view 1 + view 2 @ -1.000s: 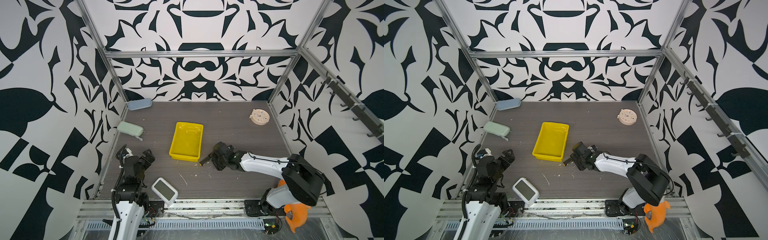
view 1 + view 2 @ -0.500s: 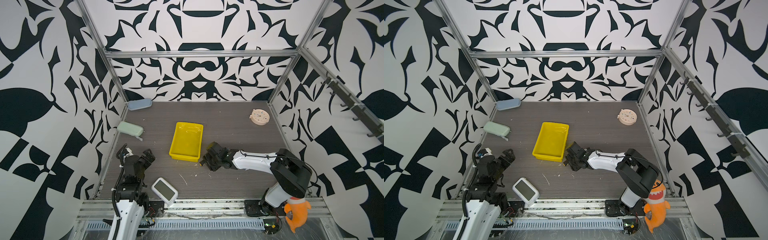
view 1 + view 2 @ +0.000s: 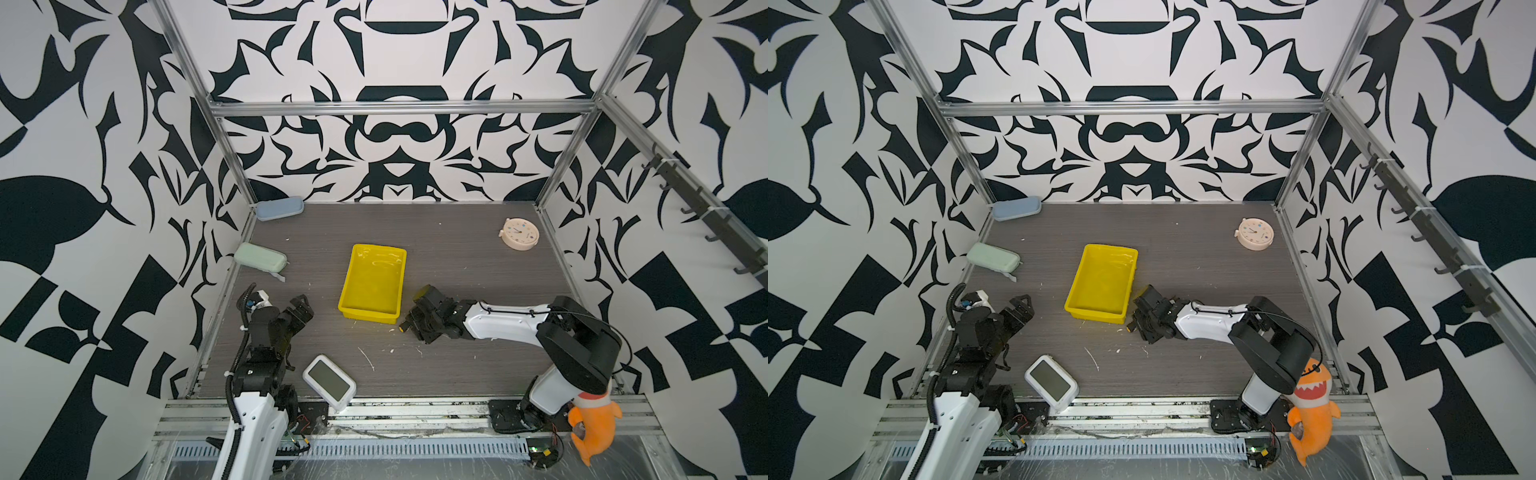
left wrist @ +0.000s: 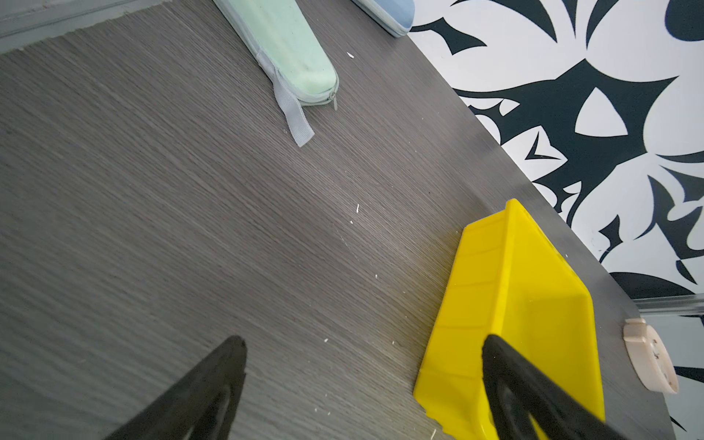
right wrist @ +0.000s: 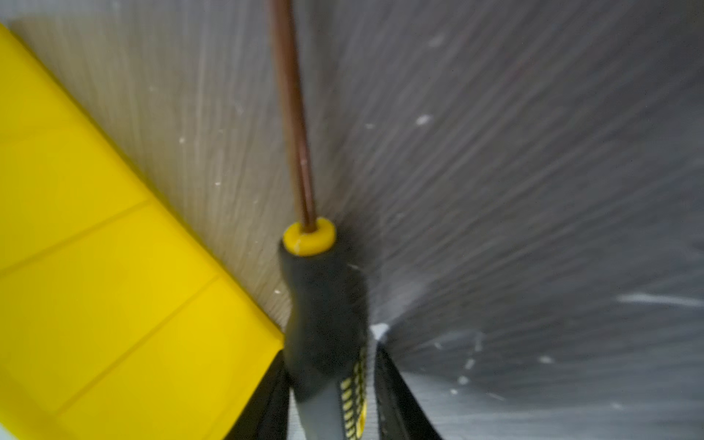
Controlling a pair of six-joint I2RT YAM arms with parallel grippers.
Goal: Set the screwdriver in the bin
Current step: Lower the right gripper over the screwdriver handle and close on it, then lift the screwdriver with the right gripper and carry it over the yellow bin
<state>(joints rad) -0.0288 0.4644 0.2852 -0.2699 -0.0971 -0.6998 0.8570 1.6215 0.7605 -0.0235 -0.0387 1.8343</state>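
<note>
The yellow bin (image 3: 372, 286) (image 3: 1102, 282) stands empty in mid-table. By its near right corner lies the screwdriver (image 5: 324, 304), black handle, yellow collar, thin shaft. In both top views only its yellow butt (image 3: 402, 328) (image 3: 1130, 328) shows under my right gripper (image 3: 409, 322) (image 3: 1138, 322). In the right wrist view that gripper (image 5: 331, 348) is shut on the handle, close beside the bin's wall (image 5: 95, 266). My left gripper (image 3: 301, 307) (image 4: 364, 343) hangs open and holds nothing, left of the bin (image 4: 506, 304).
A white device with a grey screen (image 3: 329, 382) lies near the front edge. A green case (image 3: 259, 257) and a blue case (image 3: 279, 208) sit along the left wall. A round clock (image 3: 519, 235) is at the back right. An orange plush (image 3: 592, 424) hangs by the right arm's base.
My right gripper slid left towards the bin's near right corner and its jaws closed round the screwdriver handle. The left arm has moved only slightly.
</note>
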